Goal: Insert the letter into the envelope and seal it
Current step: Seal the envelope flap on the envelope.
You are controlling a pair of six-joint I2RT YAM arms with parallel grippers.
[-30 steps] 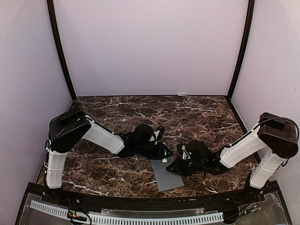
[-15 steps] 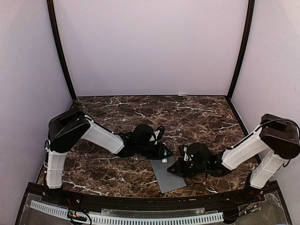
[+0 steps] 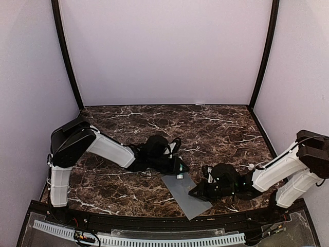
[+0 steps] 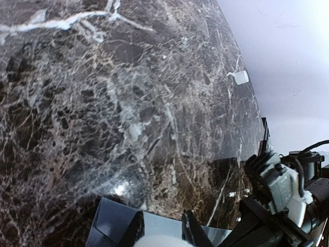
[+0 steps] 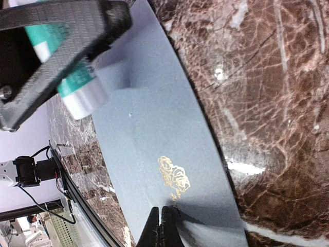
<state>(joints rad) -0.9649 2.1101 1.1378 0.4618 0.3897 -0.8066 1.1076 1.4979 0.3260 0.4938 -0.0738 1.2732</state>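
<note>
Two grippers meet at the envelope [image 3: 182, 199], which we note lies flat on the marble table [image 3: 154, 123] near the front edge. The left gripper [image 3: 179, 171] clamps a teal-and-white glue stick [image 5: 77, 88] at the envelope's far corner. The right gripper [image 5: 162, 226] is fully closed, tips on the paper.

The left arm [image 3: 105, 149] and right arm [image 3: 280, 170] share white, smooth-shelled links set between bulky black joint housings, with thin black cables looping at the wrists. The left tool [image 3: 180, 172] has flat black fingers [image 5: 61, 20] with triangular cut-outs and a silver screw; the right tool [image 5: 162, 226] ends in slim, pointed black tips.
</note>
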